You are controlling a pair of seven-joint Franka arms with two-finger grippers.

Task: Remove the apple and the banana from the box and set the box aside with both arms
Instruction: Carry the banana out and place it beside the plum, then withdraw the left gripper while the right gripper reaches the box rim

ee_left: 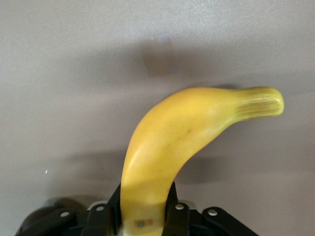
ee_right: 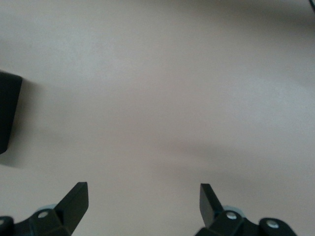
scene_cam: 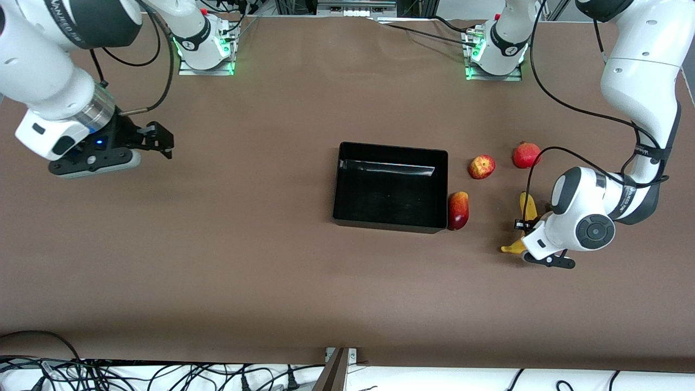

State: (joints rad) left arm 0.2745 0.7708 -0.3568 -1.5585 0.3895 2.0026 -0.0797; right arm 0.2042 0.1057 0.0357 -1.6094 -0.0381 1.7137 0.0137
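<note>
Low at the front view's right, the left gripper (scene_cam: pixel 529 234) clasps the banana (scene_cam: pixel 525 217) on the table. Higher up, mid-frame, sits the black box (scene_cam: pixel 389 218), the apple (scene_cam: pixel 481 166) to its upper right. At upper left the right gripper (scene_cam: pixel 153 142) waits above the table, fingers spread.

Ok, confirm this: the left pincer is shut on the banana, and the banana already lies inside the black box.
Wrong on the place. The left pincer is shut on the banana, but the front view shows it on the table toward the left arm's end, outside the black box.
</note>
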